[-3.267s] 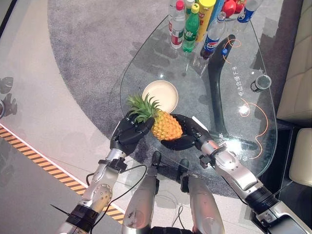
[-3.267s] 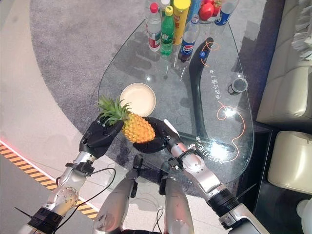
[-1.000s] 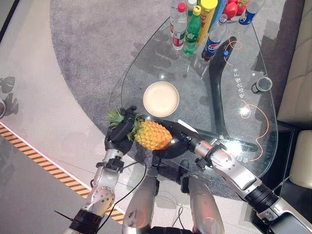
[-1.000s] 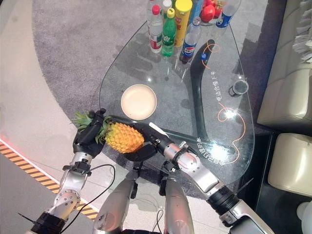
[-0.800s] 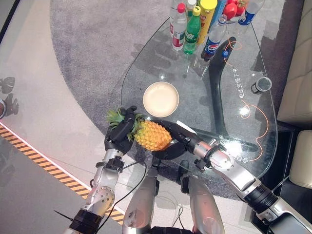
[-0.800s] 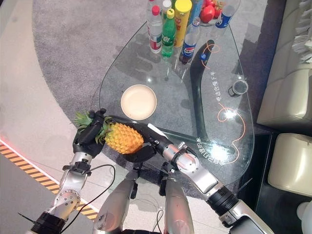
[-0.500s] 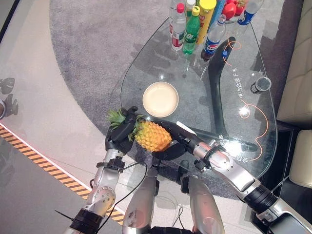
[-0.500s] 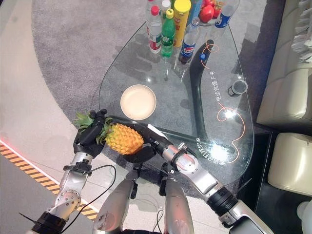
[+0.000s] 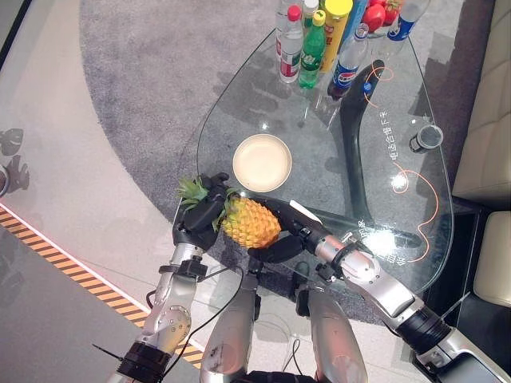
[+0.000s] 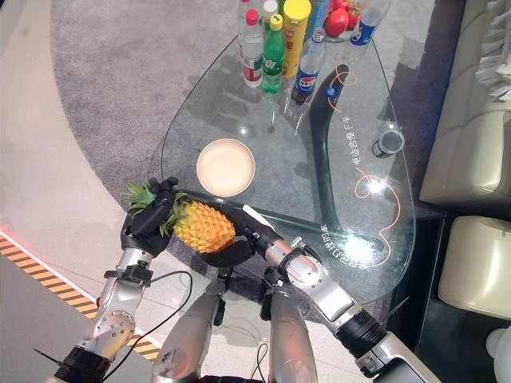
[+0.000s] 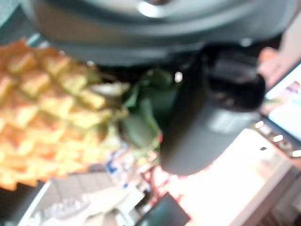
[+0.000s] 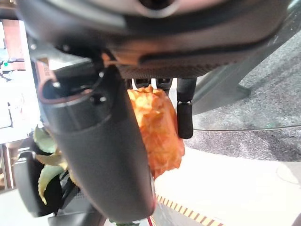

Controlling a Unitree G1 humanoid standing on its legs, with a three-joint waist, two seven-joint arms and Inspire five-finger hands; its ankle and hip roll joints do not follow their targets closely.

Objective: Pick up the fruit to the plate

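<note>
Holding an orange-yellow pineapple with a green leafy crown [image 9: 250,223] between them, both hands sit at the near edge of the clear teardrop-shaped glass table [image 9: 399,104]. Fruit lies on its side, crown pointing toward the robot's left, body toward the right. It hangs at the table's near rim, just short of the round cream plate [image 9: 262,162] and not on it.

Left hand [image 9: 200,217]: dark fingers curled round the crown end, leaves poking out past them; left wrist view shows the thumb [image 11: 202,127] pressed against green leaves beside the scaly skin.

Right hand [image 9: 281,239]: cupped under and against the fruit's body from the right side, fingers bent round it; right wrist view shows the thumb [image 12: 99,155] lying along the orange rind.

Plate is bare, resting on the glass just beyond the fruit. At the far end of the table, well apart, a cluster of plastic drink bottles [image 9: 319,36]. A small dark round can [image 9: 427,136] stands by the right edge.
</note>
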